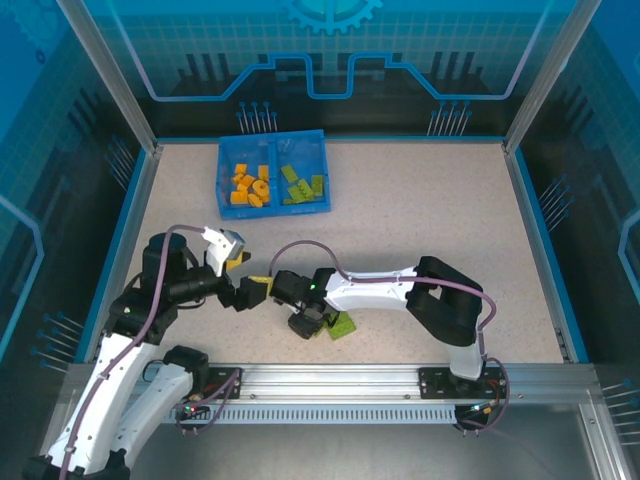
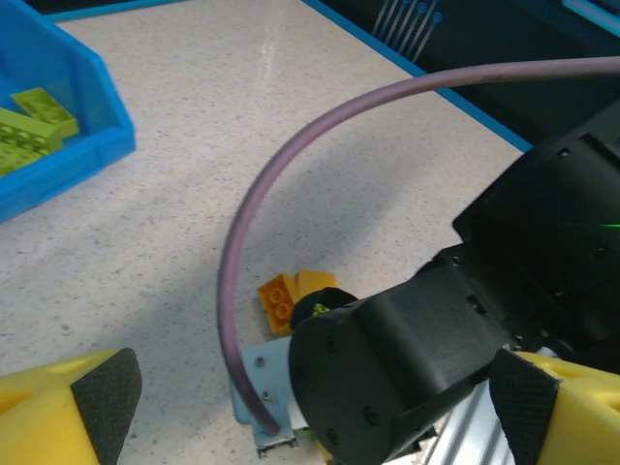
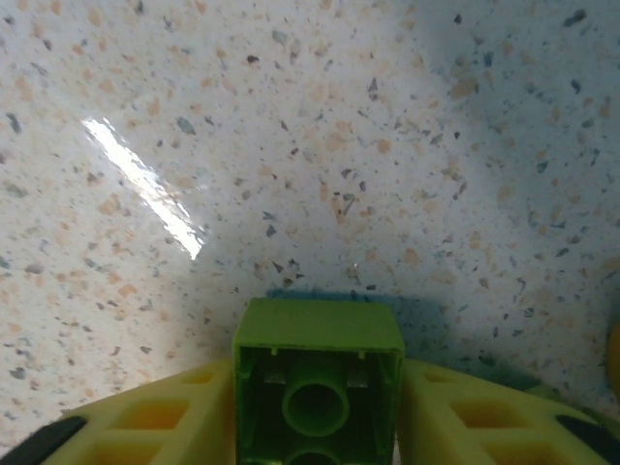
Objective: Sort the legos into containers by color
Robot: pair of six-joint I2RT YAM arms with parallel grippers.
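Speckled tabletop (image 3: pixel 291 145): my right gripper (image 3: pixel 318 417) pinches a green brick (image 3: pixel 318 339) by its flat sides (light, stiff, slippery, I'd judge); left gripper (image 2: pixel 312 392) spread.

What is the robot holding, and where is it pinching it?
The right gripper holds a green brick, pinched on its two opposite side walls. The left gripper is open, holding nothing.
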